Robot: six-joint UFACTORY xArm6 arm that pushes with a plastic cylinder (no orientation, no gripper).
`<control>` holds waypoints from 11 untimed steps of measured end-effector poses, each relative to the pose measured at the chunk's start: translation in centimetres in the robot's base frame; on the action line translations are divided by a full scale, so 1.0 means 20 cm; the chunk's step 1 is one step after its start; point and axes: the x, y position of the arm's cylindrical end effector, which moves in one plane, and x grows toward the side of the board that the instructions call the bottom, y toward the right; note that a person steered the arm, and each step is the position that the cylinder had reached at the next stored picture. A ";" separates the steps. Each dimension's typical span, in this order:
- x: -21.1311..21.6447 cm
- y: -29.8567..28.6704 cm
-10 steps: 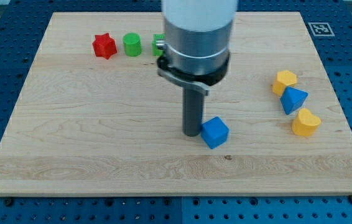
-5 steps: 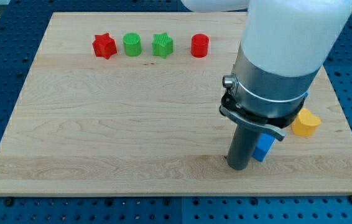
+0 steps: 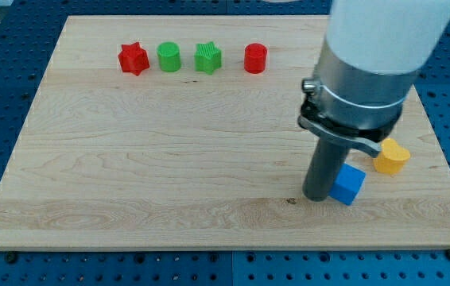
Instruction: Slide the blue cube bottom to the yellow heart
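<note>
My tip (image 3: 317,195) touches the blue cube (image 3: 347,184) on its left; cube corner-down, below-left of yellow heart (image 3: 390,156).

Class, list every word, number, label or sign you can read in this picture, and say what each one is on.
No words or numbers can be read.
One sign is hidden behind the arm: a black-and-white square marker at the top right corner of the wooden board; its pattern holds no letters.

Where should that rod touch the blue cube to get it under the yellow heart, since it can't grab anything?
My tip can only push. It sits against the blue cube on its left face. The yellow heart lies up and right, so pushing that flat left face rightward probably carries the cube below it.
</note>
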 end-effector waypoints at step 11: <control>0.00 0.26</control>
